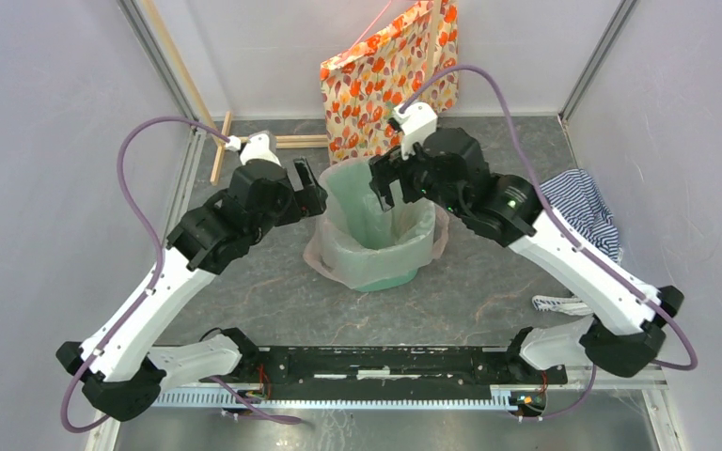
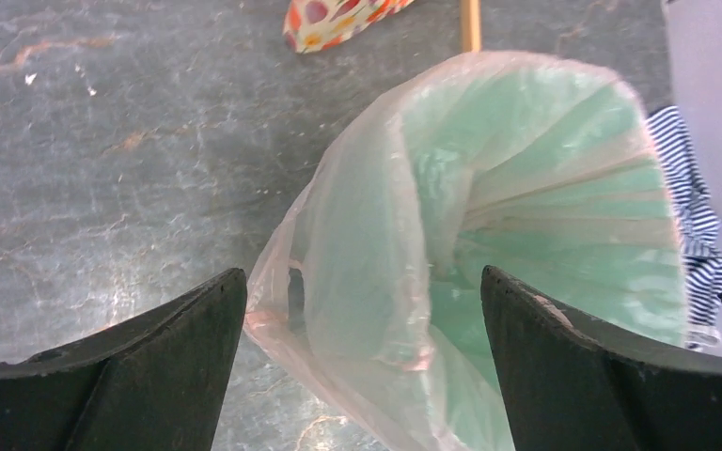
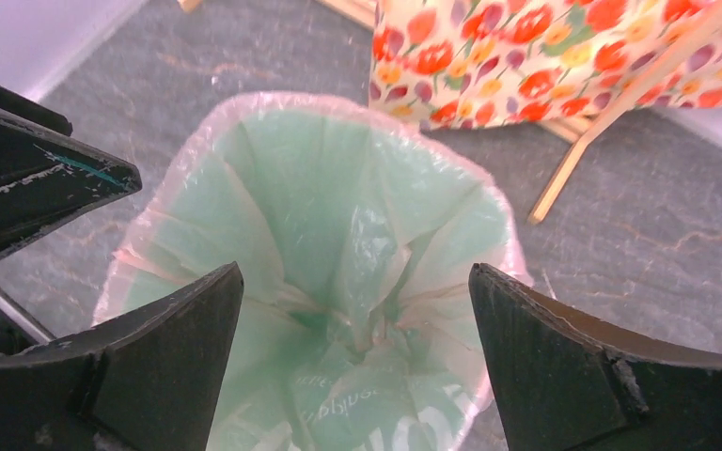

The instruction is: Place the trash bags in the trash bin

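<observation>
The mint-green trash bin [image 1: 387, 276] stands in the middle of the table, lined with a translucent pinkish trash bag [image 1: 337, 252] whose edge hangs over the rim and stands up at the back left. My left gripper [image 1: 312, 191] is open and empty just left of the rim. In the left wrist view the bag's folded edge [image 2: 376, 235] lies between its open jaws [image 2: 362, 274]. My right gripper [image 1: 385, 184] is open and empty above the bin's back edge. In the right wrist view it [image 3: 355, 268] looks down into the bunched bag [image 3: 338, 188].
An orange floral bag [image 1: 390, 75] stands right behind the bin. A striped cloth [image 1: 583, 209] lies at the right. Wooden sticks [image 1: 221, 146] lie at the back left. White enclosure walls close in both sides and the back.
</observation>
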Controlling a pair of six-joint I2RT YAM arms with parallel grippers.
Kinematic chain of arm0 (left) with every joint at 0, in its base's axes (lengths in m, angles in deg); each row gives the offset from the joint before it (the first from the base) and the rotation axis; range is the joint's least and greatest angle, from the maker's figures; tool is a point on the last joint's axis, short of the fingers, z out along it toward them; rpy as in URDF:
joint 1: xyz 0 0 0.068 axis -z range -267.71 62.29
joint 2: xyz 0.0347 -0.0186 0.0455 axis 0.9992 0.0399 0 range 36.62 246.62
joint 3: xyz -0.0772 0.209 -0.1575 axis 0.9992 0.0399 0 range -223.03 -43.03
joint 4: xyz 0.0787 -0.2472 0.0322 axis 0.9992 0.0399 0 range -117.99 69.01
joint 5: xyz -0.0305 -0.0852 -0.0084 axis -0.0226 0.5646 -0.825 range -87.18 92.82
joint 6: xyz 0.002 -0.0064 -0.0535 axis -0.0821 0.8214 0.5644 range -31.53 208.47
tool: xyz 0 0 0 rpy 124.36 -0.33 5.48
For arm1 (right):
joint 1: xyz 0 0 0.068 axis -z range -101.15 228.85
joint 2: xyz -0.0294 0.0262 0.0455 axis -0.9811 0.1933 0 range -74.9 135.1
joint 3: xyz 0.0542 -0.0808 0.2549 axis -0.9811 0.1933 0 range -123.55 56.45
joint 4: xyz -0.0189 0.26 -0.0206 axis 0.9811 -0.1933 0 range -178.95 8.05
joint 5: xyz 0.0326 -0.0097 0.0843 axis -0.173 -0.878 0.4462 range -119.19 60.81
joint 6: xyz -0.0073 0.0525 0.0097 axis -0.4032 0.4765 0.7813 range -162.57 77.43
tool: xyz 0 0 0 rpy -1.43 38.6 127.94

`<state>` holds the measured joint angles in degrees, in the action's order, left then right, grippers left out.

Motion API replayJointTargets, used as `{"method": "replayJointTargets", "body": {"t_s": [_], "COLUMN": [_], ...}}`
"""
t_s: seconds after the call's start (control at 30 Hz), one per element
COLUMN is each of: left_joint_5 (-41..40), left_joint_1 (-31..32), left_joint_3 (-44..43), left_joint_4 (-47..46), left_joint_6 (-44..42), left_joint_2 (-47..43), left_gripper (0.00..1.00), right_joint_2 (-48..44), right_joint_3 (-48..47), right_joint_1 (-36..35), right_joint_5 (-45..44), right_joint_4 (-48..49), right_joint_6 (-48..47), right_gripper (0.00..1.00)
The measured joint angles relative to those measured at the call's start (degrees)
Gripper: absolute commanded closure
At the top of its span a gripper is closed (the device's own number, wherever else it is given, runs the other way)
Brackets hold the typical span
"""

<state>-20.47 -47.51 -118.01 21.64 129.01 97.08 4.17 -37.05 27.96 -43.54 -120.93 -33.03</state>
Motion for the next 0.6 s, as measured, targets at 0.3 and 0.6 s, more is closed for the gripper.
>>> {"method": "replayJointTargets", "body": {"t_s": [0.3, 0.6], "left_joint_5": [3.67, 4.61], "left_joint_1": [0.00, 0.00], "left_joint_3": [-8.35, -9.07], "left_joint_4": [0.00, 0.15], "left_joint_6": [-3.93, -4.87], "left_joint_2": [2.08, 2.08], "left_gripper": [0.00, 0.00], "right_joint_2": [-8.28, -8.11], "right_joint_3": [3.80, 5.75], "right_joint_1": [0.00, 0.00], "right_joint_5": [-2.23, -3.19], "right_joint_4": [5.27, 5.40], "right_joint_6": [-0.17, -0.24], "right_gripper": [0.02, 0.02]}}
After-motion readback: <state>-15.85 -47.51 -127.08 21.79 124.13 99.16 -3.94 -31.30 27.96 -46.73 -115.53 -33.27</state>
